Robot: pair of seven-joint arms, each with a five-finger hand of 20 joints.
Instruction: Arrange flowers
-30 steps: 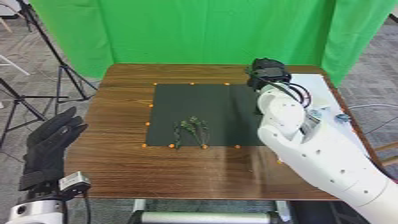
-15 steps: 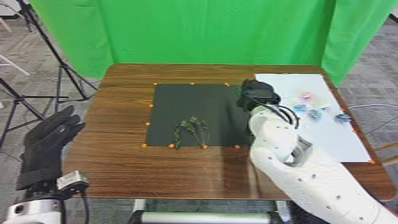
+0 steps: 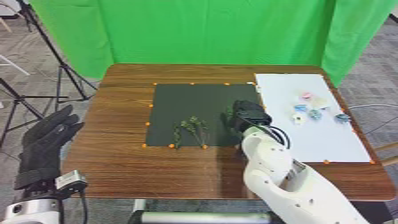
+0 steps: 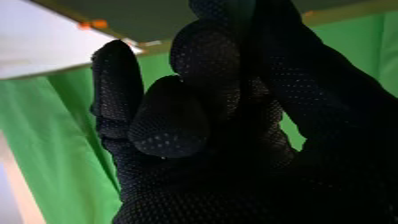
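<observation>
Over the right part of the dark mat (image 3: 169, 100), my right hand (image 3: 250, 114) has its fingers curled, with a bit of green sprig (image 3: 229, 112) showing beside them. In the right wrist view, that hand (image 4: 204, 115) has some fingers bent and a dark green bit (image 4: 239, 11) between finger and thumb. Several green stems (image 3: 193, 126) lie on the mat's lower middle, left of this hand. The white sheet (image 3: 329, 145) on the right bears a pink flower (image 3: 306, 95), a cream one (image 3: 320, 103) and several blue and white ones. My left hand (image 3: 46, 142) is open, left of the table.
The brown table (image 3: 115, 170) has small orange markers around the mat and sheet. A green curtain (image 3: 213, 35) hangs behind it, and black tripod legs (image 3: 62, 85) stand on the floor at the left.
My right hand has moved from the back, between mat and sheet, toward the table's front and slightly left, uncovering the flowers on the sheet. The left hand and the stems have hardly moved.
</observation>
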